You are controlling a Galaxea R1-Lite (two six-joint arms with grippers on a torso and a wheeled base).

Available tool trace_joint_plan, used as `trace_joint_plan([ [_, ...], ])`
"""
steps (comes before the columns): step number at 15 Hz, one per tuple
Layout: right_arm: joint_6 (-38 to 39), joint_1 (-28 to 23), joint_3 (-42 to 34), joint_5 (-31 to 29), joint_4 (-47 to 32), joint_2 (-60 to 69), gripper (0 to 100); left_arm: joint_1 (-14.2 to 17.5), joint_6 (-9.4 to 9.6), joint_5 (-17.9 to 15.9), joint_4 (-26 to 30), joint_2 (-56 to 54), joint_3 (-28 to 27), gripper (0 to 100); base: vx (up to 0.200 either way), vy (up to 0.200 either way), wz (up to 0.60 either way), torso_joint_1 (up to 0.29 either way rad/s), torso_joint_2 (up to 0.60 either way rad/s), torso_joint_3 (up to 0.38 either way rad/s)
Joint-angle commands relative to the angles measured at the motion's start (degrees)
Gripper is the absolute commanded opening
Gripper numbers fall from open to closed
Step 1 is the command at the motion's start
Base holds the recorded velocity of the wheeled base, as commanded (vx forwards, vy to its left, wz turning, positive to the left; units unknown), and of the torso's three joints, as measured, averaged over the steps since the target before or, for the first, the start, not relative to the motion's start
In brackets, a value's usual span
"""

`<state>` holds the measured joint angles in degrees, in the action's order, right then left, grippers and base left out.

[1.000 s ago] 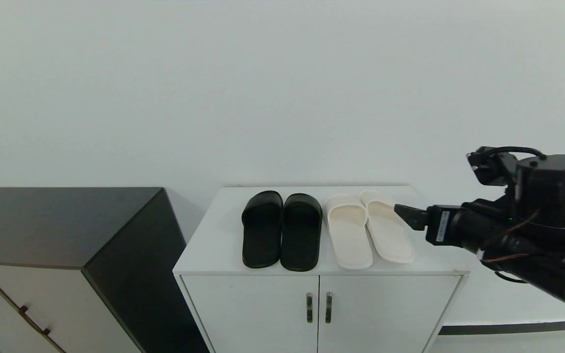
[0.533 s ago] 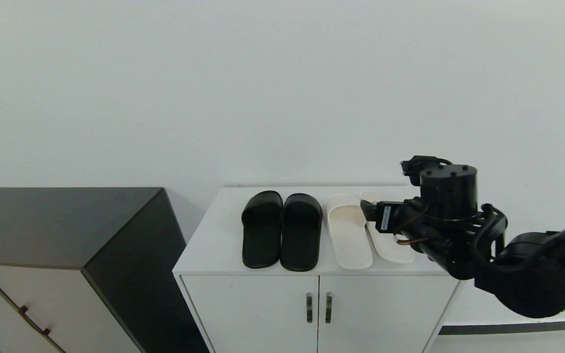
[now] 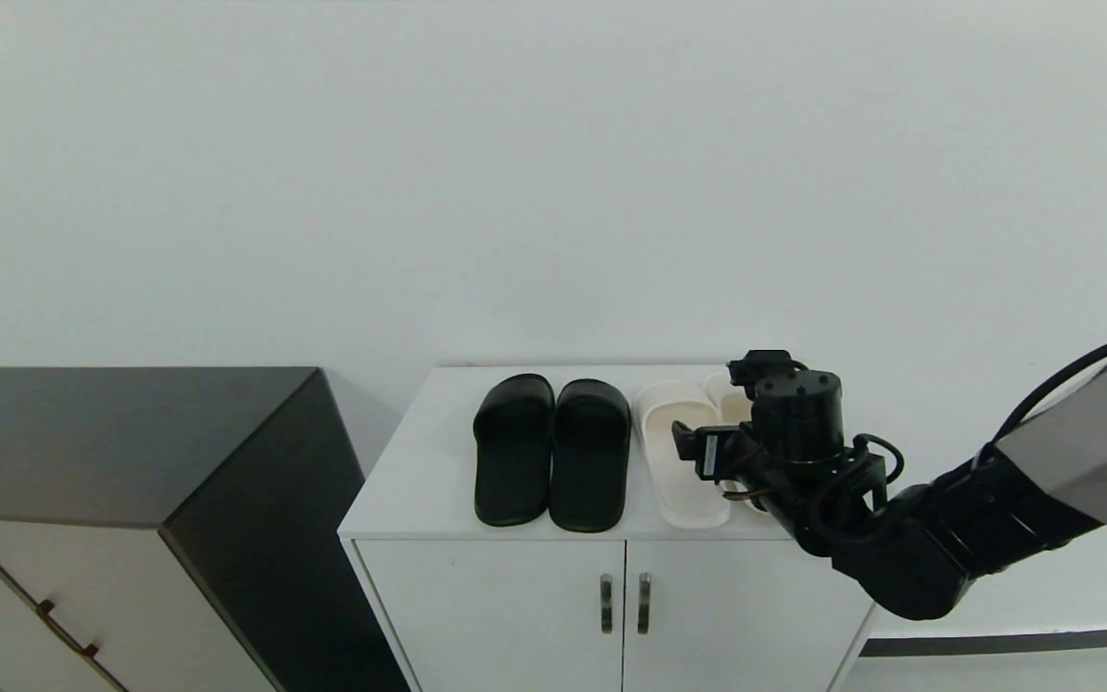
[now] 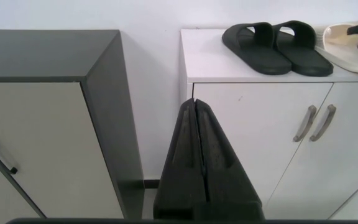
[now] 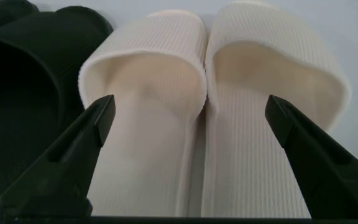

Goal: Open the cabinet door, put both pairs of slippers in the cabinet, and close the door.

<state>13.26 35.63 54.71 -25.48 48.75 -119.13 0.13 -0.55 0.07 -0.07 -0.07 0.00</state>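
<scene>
White cabinet (image 3: 419, 481): low, two doors, both shut, with a pair of upright metal handles (image 3: 623, 603) side by side at the centre seam; no writing can be made out on it. Black slippers (image 3: 552, 452): one pair, side by side on the cabinet top, toes toward the wall. White slippers (image 3: 674, 476): one pair, ribbed, just beside the black pair on the same top, the two touching along their inner edges. Right gripper (image 5: 190, 106): low over the white slippers, fingers spread wide, nothing held; a small white label (image 3: 707, 459) sits on its body, the print too small to read. Left gripper (image 4: 194, 106): low in front of the cabinet's left corner, fingers pressed together with nothing between them. Dark cabinet (image 3: 131, 442): stands to the left of the white one, with pale doors.
</scene>
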Motion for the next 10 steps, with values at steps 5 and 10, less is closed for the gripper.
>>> trace_joint_plan([
  [5, -2.54, -2.32, 7.34, 1.66, -0.23, -6.47, 100, 0.04, -0.15, 0.01, -0.01, 0.07, 0.00, 0, 0.000, 0.000, 0.00, 0.000, 0.00, 0.000],
  [10, -4.91, -3.20, 14.99, 1.84, -2.34, -11.30, 100, 0.04, -0.15, 0.01, -0.01, 0.07, 0.00, 0, 0.000, 0.000, 0.00, 0.000, 0.00, 0.000],
])
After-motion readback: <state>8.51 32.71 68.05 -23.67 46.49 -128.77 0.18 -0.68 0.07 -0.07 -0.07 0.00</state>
